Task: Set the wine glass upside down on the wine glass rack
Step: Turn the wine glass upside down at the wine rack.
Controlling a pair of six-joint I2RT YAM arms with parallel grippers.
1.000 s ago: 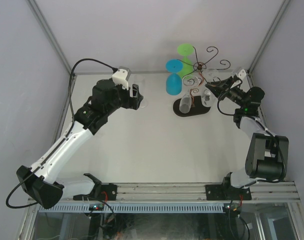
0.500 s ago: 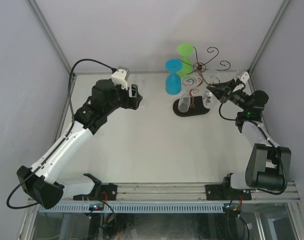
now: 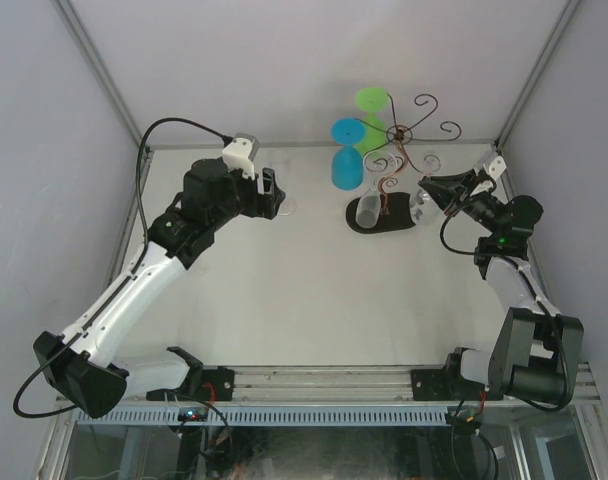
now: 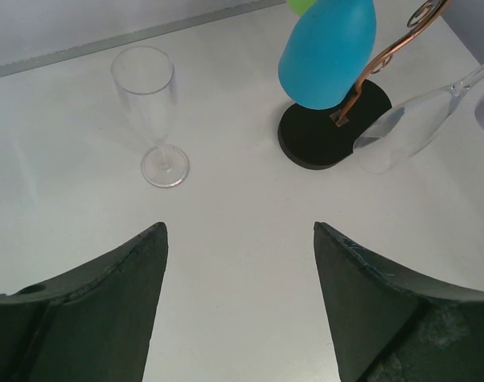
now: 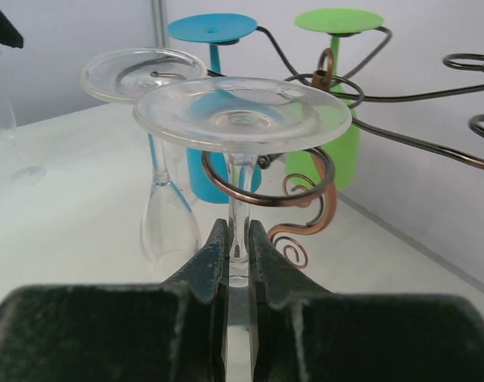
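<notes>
Centrally, the items read outward from the held glass:

- The wine glass (image 5: 242,114) is clear and inverted, foot uppermost, at the far right corner of the bench (image 3: 284,290). Its stem is gripped between the fingers of the right tool (image 5: 238,239), which is clenched on it.
- A curled copper-brown arm of the wine glass rack (image 3: 398,133) loops around the stem just under the foot in the right wrist view. Whether the foot bears on the wire cannot be told.
- The rack's black oval base (image 3: 392,222) sits on the bench beneath the held glass, close to the far edge.
- A hanging clear glass (image 5: 166,223) is slung bowl-down on the neighbouring arm, just beside the held one.
- A blue glass (image 4: 329,48) and a green glass (image 5: 340,155) hang inverted on the arms toward the far edge.
- An upright flute (image 4: 150,103) stands alone on the bench, well to the left of the rack.
- The left tool (image 4: 238,302) hovers near this flute with its fingers spread apart, grasping nothing.
</notes>
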